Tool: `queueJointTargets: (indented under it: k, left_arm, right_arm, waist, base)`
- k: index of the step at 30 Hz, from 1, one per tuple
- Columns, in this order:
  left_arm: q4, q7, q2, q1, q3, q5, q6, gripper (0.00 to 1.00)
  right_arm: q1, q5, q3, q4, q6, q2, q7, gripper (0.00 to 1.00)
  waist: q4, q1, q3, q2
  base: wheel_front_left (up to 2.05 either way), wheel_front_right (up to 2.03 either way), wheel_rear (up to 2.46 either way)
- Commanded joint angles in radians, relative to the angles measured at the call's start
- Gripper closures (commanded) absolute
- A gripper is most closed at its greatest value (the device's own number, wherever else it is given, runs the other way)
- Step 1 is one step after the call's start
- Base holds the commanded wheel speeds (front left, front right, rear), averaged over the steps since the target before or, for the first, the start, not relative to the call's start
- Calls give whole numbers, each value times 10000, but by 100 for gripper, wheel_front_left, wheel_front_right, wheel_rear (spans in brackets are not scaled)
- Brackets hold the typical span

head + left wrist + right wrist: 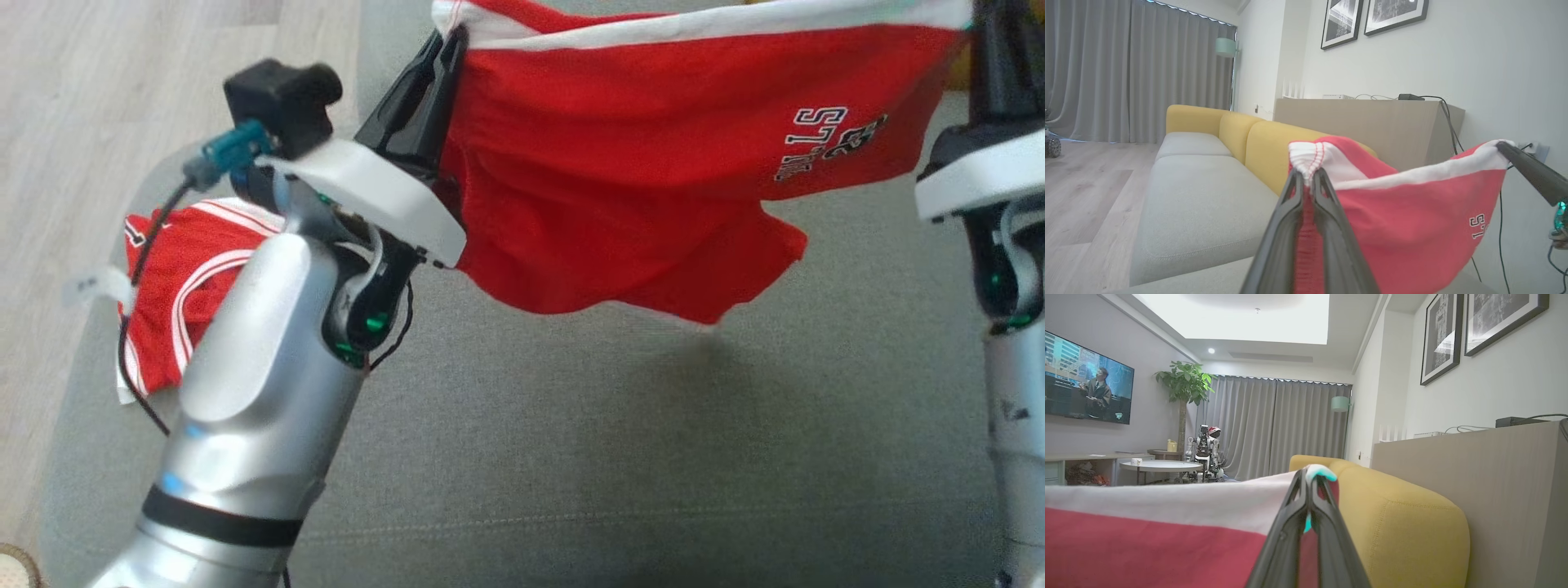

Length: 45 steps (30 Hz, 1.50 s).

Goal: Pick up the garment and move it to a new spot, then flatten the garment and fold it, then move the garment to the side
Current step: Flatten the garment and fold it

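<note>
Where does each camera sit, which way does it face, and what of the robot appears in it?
Head view: from the head, down onto the grey sofa seat; shows left gripper, right gripper and left forearm.
Left wrist view: from the left wrist, along the sofa toward the curtains; its gripper shut on the red garment.
Right wrist view: from the right wrist, same direction; its gripper shut on the garment.
Shared: both wrist views show the yellow backrest.

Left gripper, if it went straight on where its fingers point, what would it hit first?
Beyond the red shorts it pinches, the left gripper points at the sofa's yellow backrest, probably the first contact; depth is unclear.
</note>
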Motion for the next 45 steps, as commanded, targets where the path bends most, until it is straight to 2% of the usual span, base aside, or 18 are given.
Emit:
queueJointTargets:
  k: [1, 4, 7, 12, 13, 14, 15, 18, 21, 24, 28, 32, 35, 38, 45]
  left_arm:
    - [-557, 473, 407, -658, 406, -105, 130, 100]
    - [-639, 1144, 582, -953, 436, -189, 232, 100]
    - [-266, 1769, 667, -1515, 610, -423, 319, 100]
    - [658, 2196, 649, -3679, 829, -264, 517, 100]
    - [658, 2196, 649, -3679, 829, -264, 517, 100]
    - [1129, 2022, 604, -4827, 852, -3, 580, 100]
    - [1129, 2022, 604, -4827, 852, -3, 580, 100]
    - [1974, 1285, 462, -6518, 924, 414, 744, 100]
    - [2987, 125, 318, -7851, 1034, 681, 827, 100]
    - [3944, -1010, 164, -8717, 1118, 689, 763, 100]
    - [5012, -1863, 8, -9191, 1129, 506, 648, 100]
    - [5785, -2080, -65, -8930, 783, 274, 226, 100]
    - [6080, -2128, -76, -8205, 258, -191, -109, 100]
    - [6171, -2146, -78, -7251, -392, -708, -252, 100]
    - [6075, -2152, -80, -4800, -1608, -1103, -208, 100]
  right_arm:
    - [-655, -158, 46, -474, -2, 159, 485, 100]
    - [-1124, -387, 175, -464, -2, 217, 1153, 100]
    - [-2006, -206, 424, 121, -2, 256, 1632, 100]
    - [-4784, 96, 1008, 1478, -2, -156, 1607, 100]
    - [-4784, 96, 1008, 1478, -2, -156, 1607, 100]
    - [-6180, 249, 1042, 2183, -2, -246, 1252, 100]
    - [-6180, 249, 1042, 2183, -2, -246, 1252, 100]
    - [-8179, 291, 717, 3320, -2, -271, 313, 100]
    - [-9653, 22, 264, 4398, -2, -148, -922, 100]
    - [-10465, -265, 52, 5144, -2, 62, -1572, 100]
    - [-10491, -235, 80, 5802, -2, 474, -1728, 100]
    - [-9639, 64, 430, 5999, -2, 682, -1738, 100]
    - [-8686, 505, 749, 6303, -2, 772, -1739, 100]
    - [-7748, 1056, 1302, 6933, -2, 724, -1740, 100]
    - [-5948, 2462, 3096, 8074, -2, 173, -1023, 100]
  waist:
    - [14, 0, -17, 0]
    - [-59, 0, 178, 0]
    - [-241, 0, 600, 0]
    - [-534, 0, 2560, 0]
    - [-534, 0, 2560, 0]
    - [-633, 0, 3466, 0]
    - [-633, 0, 3466, 0]
    - [-693, 0, 4594, 0]
    - [-734, 0, 5263, 0]
    - [-724, 0, 5672, 0]
    - [-678, 0, 6108, 0]
    - [-560, 0, 6451, 0]
    - [-474, 0, 6420, 0]
    - [-360, 0, 6194, 0]
    - [-129, 0, 5192, 0]
  base:
    - [0, 0, 0]
    - [0, 0, 0]
    - [0, 0, 0]
    - [0, 0, 0]
    - [0, 0, 0]
    - [0, 0, 0]
    - [0, 0, 0]
    - [0, 0, 0]
    - [0, 0, 0]
    - [0, 0, 0]
    - [0, 0, 0]
    - [0, 0, 0]
    - [0, 0, 0]
    - [0, 0, 0]
    - [0, 0, 0]
